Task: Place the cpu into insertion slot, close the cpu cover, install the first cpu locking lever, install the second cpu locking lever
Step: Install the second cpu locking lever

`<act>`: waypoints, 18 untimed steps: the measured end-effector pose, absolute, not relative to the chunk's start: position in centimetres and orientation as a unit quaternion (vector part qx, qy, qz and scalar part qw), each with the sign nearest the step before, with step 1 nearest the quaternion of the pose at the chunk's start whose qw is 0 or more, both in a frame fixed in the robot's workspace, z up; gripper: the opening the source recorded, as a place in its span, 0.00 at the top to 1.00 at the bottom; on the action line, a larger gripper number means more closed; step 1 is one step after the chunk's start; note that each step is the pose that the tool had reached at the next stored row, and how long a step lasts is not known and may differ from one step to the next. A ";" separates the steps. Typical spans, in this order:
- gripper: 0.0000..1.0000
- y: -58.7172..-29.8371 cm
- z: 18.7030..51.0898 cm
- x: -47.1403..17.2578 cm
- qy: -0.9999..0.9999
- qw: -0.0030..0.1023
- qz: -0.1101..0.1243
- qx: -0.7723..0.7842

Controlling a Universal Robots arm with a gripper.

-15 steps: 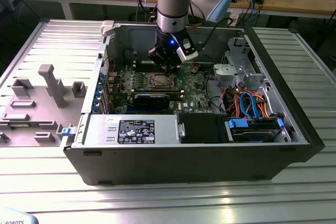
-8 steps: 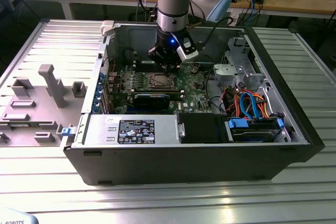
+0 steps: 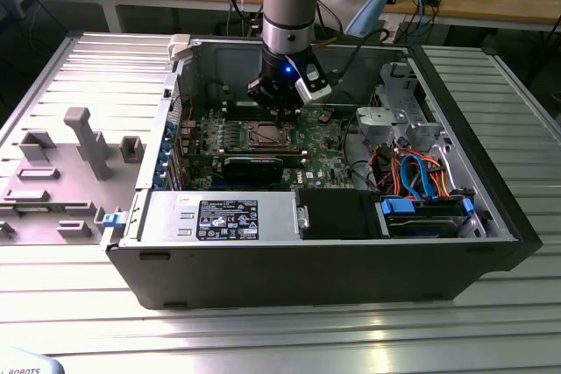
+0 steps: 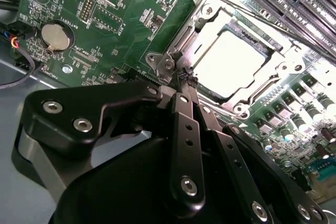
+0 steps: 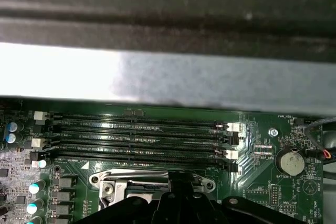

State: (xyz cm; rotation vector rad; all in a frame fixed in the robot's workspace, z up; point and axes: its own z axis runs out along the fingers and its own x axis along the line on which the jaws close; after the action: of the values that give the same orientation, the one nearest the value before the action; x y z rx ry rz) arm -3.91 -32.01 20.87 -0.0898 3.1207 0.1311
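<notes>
The cpu (image 4: 236, 61), with its bright silver top, lies flat in the insertion slot (image 4: 167, 64) on the green motherboard. The cpu cover (image 4: 203, 29), a silvery frame, lies down around it. A thin wire lever (image 4: 261, 91) runs along one side of the socket. My gripper (image 4: 187, 77) is shut, its two thin black fingers pressed together with the tips at the socket's corner. In the exterior view the gripper (image 3: 286, 113) hangs just above and behind the socket (image 3: 263, 135). The first wrist view has the fingers (image 5: 181, 195) over the socket's frame (image 5: 113, 184).
Long memory slots (image 5: 142, 135) run beside the socket, and a coin battery (image 5: 290, 162) sits near them. A black heatsink block (image 3: 252, 165), a power supply (image 3: 219, 216) and a drive bay with blue cables (image 3: 421, 183) crowd the open case. A grey fixture tray (image 3: 61, 172) lies outside.
</notes>
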 end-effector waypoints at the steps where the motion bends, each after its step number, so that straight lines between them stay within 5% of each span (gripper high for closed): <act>1: 0.89 -32.0 20.9 -3.9 0.999 0.008 0.042 -0.029; 18: 0.89 -32.1 21.5 -3.9 0.999 0.008 0.041 -0.029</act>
State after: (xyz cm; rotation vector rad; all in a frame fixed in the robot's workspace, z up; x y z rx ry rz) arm -3.91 -32.08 21.46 -0.0902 3.1210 0.1271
